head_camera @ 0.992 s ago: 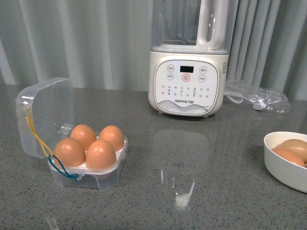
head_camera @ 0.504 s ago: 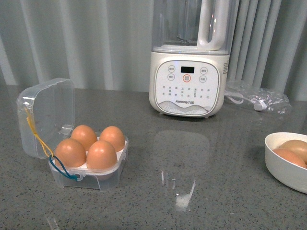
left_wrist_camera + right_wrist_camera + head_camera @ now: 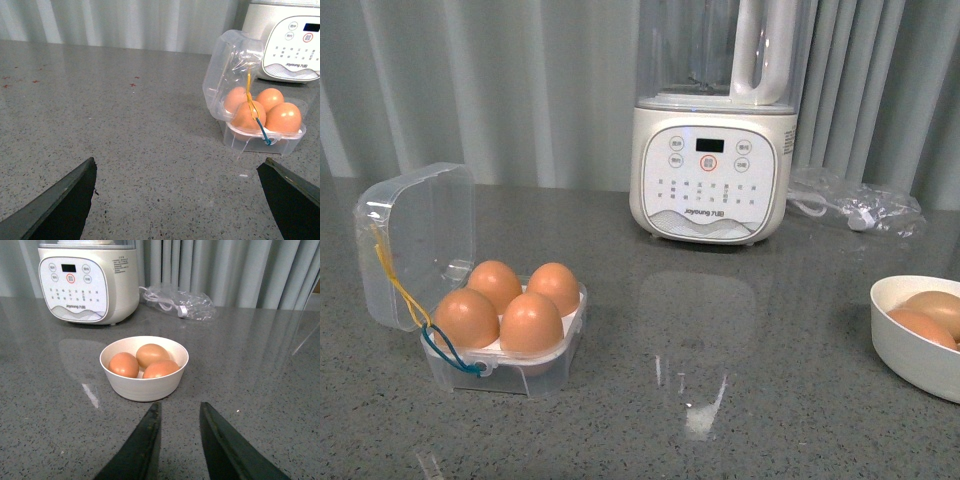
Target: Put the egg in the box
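- Four eggs (image 3: 531,320) are seated in the box (image 3: 535,378), one to each hole. The egg is taken to be among them, though which one cannot be told.
- No hole is left free, so the task is judged complete, with the lid (image 3: 415,235) stood open.
- The left gripper (image 3: 178,161) is spread wide, nothing is held in it, and it is placed well apart from the box.
- The right gripper (image 3: 178,406) is parted only narrowly and is empty. It is aimed at the bowl (image 3: 145,387) near it, where three more eggs lie.
- Both arms are best held back, since the light box could be nudged or the lid knocked by any close pass. The bowl need not be reached for.
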Robot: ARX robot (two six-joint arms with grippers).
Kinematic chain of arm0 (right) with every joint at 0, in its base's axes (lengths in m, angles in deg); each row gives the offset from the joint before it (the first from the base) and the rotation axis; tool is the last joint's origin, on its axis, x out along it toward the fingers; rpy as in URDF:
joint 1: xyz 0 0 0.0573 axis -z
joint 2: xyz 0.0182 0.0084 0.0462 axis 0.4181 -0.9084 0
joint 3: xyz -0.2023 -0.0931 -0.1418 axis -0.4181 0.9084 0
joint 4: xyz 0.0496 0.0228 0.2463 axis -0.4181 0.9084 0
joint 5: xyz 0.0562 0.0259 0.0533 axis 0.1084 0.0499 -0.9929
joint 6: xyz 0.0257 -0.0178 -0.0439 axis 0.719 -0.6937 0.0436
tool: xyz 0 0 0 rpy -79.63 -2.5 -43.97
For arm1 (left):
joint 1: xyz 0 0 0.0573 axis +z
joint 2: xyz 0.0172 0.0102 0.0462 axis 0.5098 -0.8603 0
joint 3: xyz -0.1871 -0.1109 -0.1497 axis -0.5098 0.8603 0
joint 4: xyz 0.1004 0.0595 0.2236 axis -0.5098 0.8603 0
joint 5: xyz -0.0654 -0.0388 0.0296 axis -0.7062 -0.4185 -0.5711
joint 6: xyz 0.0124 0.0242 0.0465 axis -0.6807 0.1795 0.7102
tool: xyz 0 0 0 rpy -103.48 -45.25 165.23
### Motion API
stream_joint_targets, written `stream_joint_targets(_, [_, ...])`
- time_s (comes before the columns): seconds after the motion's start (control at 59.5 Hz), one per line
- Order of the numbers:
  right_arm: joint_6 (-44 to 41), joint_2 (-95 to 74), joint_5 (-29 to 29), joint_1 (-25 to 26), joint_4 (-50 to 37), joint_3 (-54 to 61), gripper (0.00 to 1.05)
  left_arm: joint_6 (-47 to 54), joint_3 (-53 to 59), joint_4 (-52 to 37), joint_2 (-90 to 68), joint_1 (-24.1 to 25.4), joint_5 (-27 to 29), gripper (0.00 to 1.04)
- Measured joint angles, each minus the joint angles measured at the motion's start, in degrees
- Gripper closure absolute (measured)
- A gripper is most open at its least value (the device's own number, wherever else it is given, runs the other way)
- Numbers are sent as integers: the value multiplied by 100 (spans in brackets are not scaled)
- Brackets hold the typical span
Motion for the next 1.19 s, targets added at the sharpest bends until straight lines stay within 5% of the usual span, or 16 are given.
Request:
stream_joint_targets(0.387, [0,0,0,0,0,0,9,0,0,0,0,0,0,7])
stream_joint_targets(0.42, [9,0,0,0,0,0,5,-151,-116,374,-186,-114,387,7])
stream_joint_targets(0.555, [7,0,-2,-2,0,0,7,-612,-721,1967,-1397,-398,1508,7])
stream_joint_targets(0.807, [7,0,-2,-2,2,0,7,-833,-855,1473,-1652,-629,1615,7])
stream_joint_targets(0.925, [7,0,0,-2,2,0,7,-782,-1014,756,-2227,-437,1167,7])
stream_joint_targets(1.194, [7,0,0,-2,2,0,7,-448,-2457,-1659,-5230,1228,-365,7])
